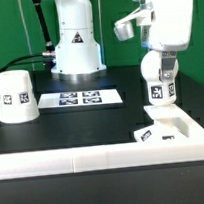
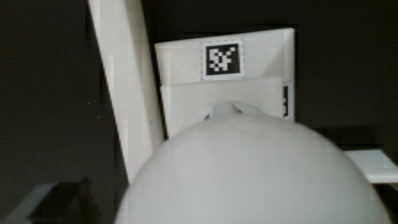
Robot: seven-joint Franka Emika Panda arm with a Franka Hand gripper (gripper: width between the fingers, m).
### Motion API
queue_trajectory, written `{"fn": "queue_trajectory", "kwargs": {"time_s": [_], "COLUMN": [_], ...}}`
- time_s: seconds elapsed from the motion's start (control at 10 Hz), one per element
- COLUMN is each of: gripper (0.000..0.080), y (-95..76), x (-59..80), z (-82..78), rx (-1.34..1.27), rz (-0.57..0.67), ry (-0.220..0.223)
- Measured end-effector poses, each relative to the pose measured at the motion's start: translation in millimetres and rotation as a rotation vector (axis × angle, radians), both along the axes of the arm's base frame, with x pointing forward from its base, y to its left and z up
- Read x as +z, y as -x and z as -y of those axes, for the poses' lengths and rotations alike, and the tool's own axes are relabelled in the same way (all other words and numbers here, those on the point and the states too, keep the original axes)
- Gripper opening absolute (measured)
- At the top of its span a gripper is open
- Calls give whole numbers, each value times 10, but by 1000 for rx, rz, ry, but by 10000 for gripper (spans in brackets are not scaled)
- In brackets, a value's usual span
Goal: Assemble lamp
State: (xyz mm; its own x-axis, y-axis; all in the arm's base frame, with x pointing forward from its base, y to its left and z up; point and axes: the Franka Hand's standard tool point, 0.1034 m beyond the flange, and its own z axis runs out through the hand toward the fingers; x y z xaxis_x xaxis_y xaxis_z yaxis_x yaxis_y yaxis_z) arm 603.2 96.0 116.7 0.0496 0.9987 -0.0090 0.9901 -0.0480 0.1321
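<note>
My gripper [image 1: 157, 61] is shut on the round white bulb [image 1: 158, 87], which hangs upright with a tag on its side. The bulb is right over the flat square base [image 1: 168, 127], which lies at the exterior view's right in the corner of the white rail; I cannot tell if they touch. In the wrist view the bulb [image 2: 240, 170] fills the foreground and partly hides my fingertips. Beyond it lies the base [image 2: 228, 95] with its tag. The cone shade [image 1: 16, 96] stands alone at the exterior view's left.
A raised white rail [image 1: 84, 151] runs along the table's front edge and turns up the right side; it also shows in the wrist view [image 2: 121, 90]. The marker board [image 1: 82, 97] lies mid-table. The robot pedestal [image 1: 75, 47] stands behind it.
</note>
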Motion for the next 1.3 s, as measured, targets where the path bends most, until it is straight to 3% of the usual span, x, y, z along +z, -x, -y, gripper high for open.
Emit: {"fn": "queue_trajectory", "kwargs": {"time_s": [0.1, 0.2, 0.7, 1.1, 1.3], "gripper": [698, 574, 574, 576, 576], "y": [-2, -2, -4, 9, -5], "x": [-1, -4, -4, -8, -11], "z": [-10, -5, 5, -83, -93], "rx": [-20, -21, -96, -632, -853], "rz": [4, 3, 4, 14, -2], "ry": [-4, -4, -14, -90, -106]}}
